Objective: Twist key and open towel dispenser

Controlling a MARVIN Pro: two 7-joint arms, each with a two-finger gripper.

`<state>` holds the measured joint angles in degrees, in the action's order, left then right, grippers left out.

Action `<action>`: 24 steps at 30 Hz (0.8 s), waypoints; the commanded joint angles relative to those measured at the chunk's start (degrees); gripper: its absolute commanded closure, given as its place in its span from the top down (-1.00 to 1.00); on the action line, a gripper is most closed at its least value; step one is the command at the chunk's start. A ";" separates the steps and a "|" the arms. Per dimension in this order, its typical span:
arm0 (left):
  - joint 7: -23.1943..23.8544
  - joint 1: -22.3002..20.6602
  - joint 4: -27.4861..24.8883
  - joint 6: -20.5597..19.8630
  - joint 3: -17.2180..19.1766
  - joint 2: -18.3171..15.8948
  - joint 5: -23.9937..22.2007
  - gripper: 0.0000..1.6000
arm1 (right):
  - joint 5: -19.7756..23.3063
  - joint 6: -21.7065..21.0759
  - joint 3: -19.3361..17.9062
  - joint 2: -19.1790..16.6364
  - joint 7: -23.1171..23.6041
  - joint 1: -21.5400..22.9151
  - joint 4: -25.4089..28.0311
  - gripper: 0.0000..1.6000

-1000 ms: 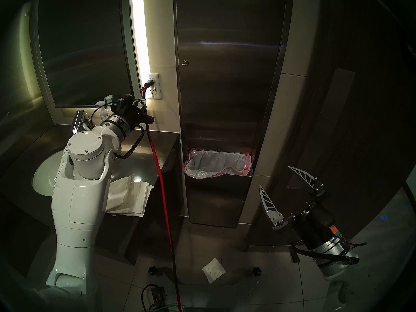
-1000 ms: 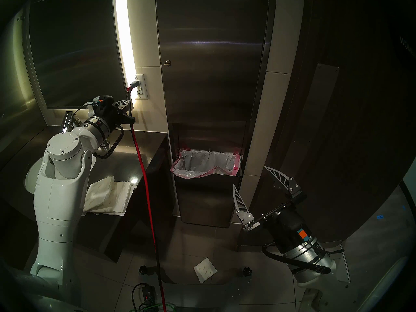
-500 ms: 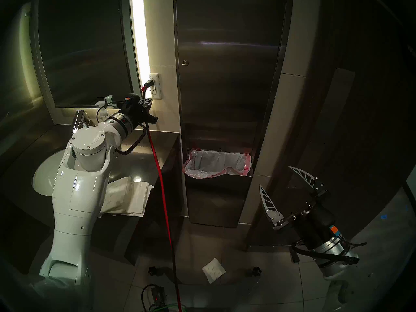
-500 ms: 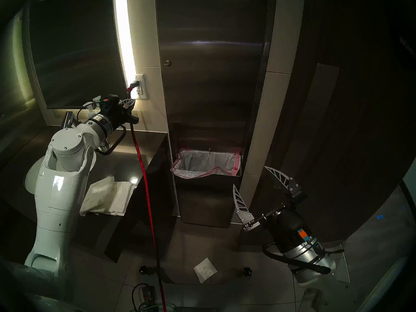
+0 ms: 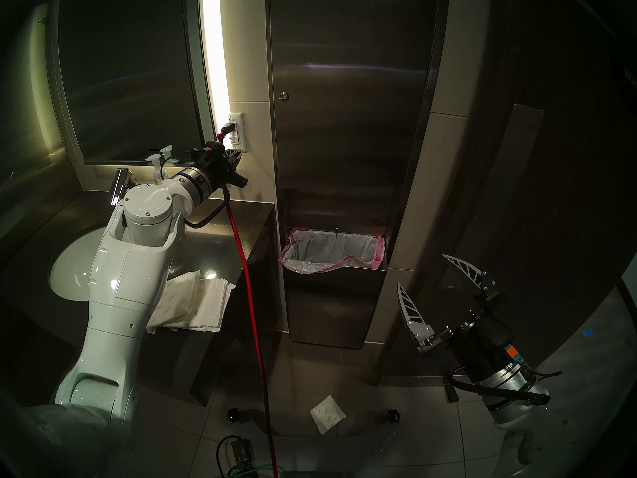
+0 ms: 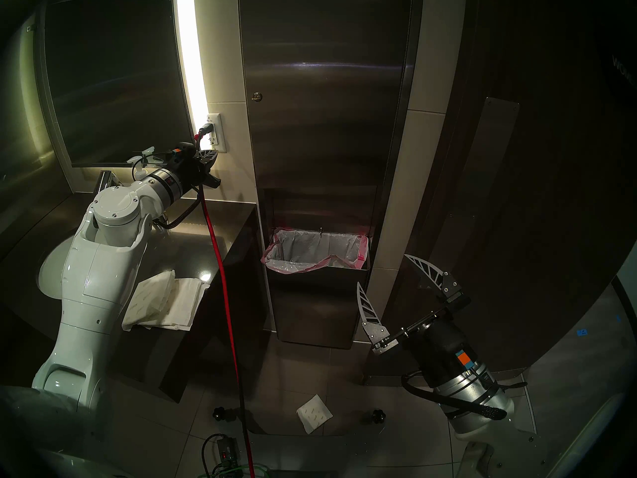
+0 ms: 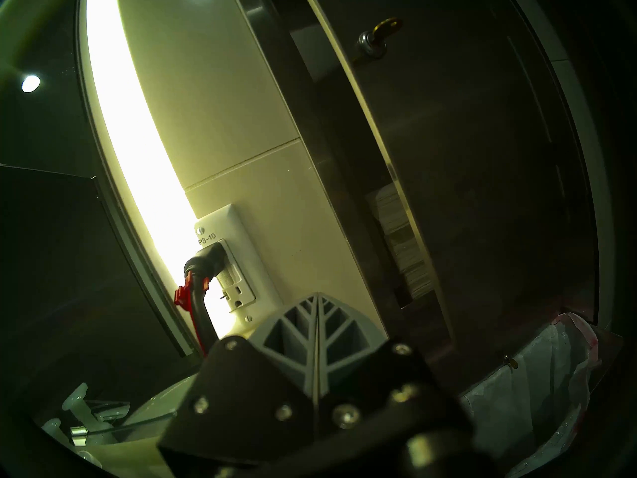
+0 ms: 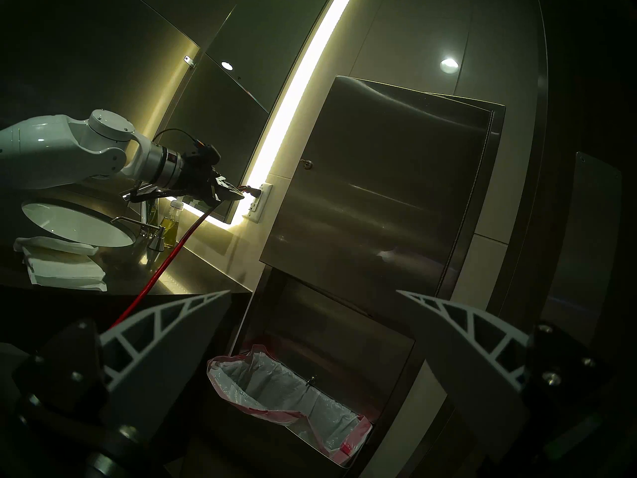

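left gripper (image 7: pixel 317 299) is sitting with fingers (image 7: pixel 296 332) pressed together, holding nothing, hovering just in front of the wall outlet (image 7: pixel 227 270), left of the towel dispenser (image 5: pixel 348 122). From the head view it's (image 5: pixel 238 154) lying above the back of the counter (image 5: pixel 220 246), next to the red cable (image 5: pixel 248 294) that's plugged into the outlet

key (image 7: pixel 387 25) is sticking out of the round lock (image 7: pixel 370 46) on the dispenser door, up and to the right of the left gripper, well apart from it, nothing touching it. In the head view the lock (image 5: pixel 283 95) is showing near the door's left edge, about mid-height

left wrist view is showing the door's lock-side edge standing off the frame with a gap, white folded towels (image 7: pixel 403 246) visible through it. Head views can't confirm that, door is looking flush there

right gripper (image 5: pixel 434 287) is hanging low on the right, fingers (image 5: pixel 410 308) spread wide, empty, near the lower right of the waste bin (image 5: pixel 331 305) with the pink-edged liner (image 5: pixel 331 249), not touching it

paper towel stack (image 5: pixel 196 305) is lying on the counter by the sink (image 5: pixel 72 270), one loose towel (image 5: pixel 327 413) on the floor
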<state>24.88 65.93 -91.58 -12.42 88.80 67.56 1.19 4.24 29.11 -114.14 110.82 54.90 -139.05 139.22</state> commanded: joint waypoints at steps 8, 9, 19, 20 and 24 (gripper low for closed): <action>0.96 -9.34 3.93 3.57 -2.24 1.63 1.32 -1.00 | 0.06 -0.04 -0.03 -0.10 0.09 0.07 0.78 1.00; 1.25 -10.21 4.70 3.70 -2.61 1.71 1.45 -1.00 | 0.06 -0.04 -0.03 -0.10 0.09 0.07 0.78 1.00; 3.68 -15.24 10.29 6.02 -5.16 2.79 2.93 -1.00 | 0.07 -0.04 -0.04 -0.09 0.11 0.08 0.78 1.00; 4.21 -16.16 11.34 6.43 -5.53 2.80 2.95 -1.00 | 0.07 -0.04 -0.04 -0.09 0.12 0.08 0.78 1.00; 5.86 -18.29 13.74 7.73 -6.29 2.98 2.94 -1.00 | 0.07 -0.04 -0.04 -0.09 0.12 0.08 0.78 1.00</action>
<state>28.90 54.18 -80.52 -7.18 83.14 70.04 4.32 4.24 29.15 -114.14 110.91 54.91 -139.03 139.23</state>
